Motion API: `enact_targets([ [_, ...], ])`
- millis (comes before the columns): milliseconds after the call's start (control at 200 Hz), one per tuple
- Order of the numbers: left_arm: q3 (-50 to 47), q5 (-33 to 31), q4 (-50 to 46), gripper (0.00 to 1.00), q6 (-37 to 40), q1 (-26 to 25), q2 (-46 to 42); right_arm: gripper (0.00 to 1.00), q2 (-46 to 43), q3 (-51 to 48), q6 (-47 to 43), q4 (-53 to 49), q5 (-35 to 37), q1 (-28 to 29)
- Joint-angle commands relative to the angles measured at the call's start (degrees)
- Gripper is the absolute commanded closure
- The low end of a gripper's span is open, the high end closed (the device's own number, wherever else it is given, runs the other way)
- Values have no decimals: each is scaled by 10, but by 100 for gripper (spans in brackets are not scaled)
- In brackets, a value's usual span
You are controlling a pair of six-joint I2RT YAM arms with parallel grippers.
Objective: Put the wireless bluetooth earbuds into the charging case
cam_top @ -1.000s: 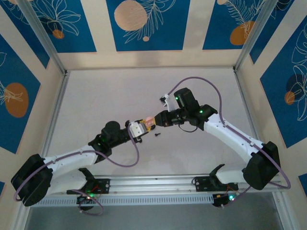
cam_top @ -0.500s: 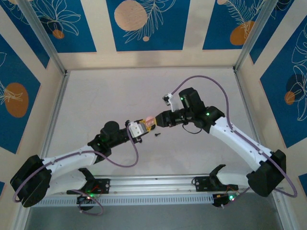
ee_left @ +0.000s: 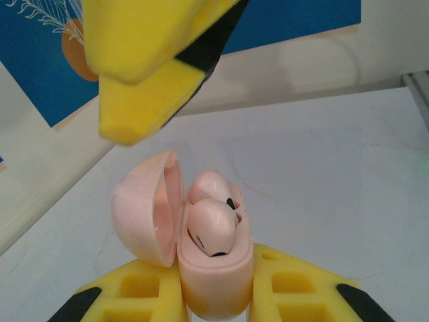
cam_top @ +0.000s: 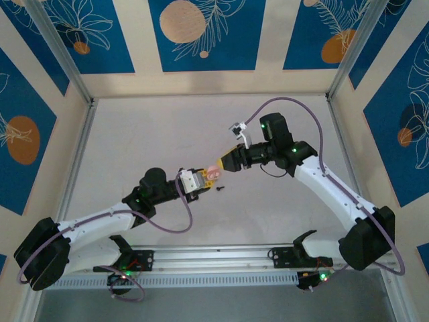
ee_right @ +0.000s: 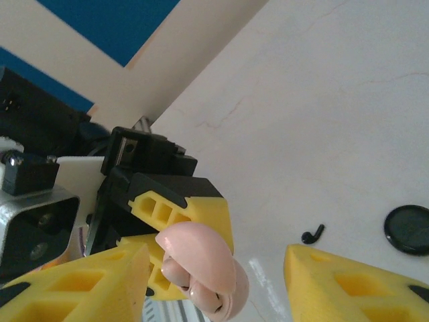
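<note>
Right end effector opened, backing off the charging case.

Top external: you look down from above and behind the arm bases over the whole table. Left wrist: you look close along the left gripper at the pink case. Right wrist: past the right gripper, you face that case from the opposite side, from a little farther away. All three views share it.

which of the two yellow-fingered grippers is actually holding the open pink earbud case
The left gripper: its yellow fingers clamp the base of the open pink charging case. The right gripper stands open, not touching it.
</note>
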Motion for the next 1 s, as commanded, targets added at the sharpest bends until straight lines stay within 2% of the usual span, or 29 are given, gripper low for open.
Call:
enact_targets([
  [0, 22, 36, 7, 80, -18, -5, -6, 44, 9, 17, -31, 16, -82, -3],
  [325, 26, 40, 17, 79, -24, -5, -10, 45, 39, 18, -38, 23, -122, -3],
  [445, 22, 29, 27, 79, -29, -4, -10, 48, 40, 14, -40, 21, -141, -1],
  [740, 23, -16, 5, 79, -28, -1, -17, 56, -34, -43, -45, 37, -176, -3],
  [890, 23, -17, 4, 79, -35, 1, -14, 60, -72, -80, -27, 51, -170, -17],
  [995, 33, -26, -12, 79, -51, 4, -6, 59, -86, -85, -5, 49, -127, -32],
])
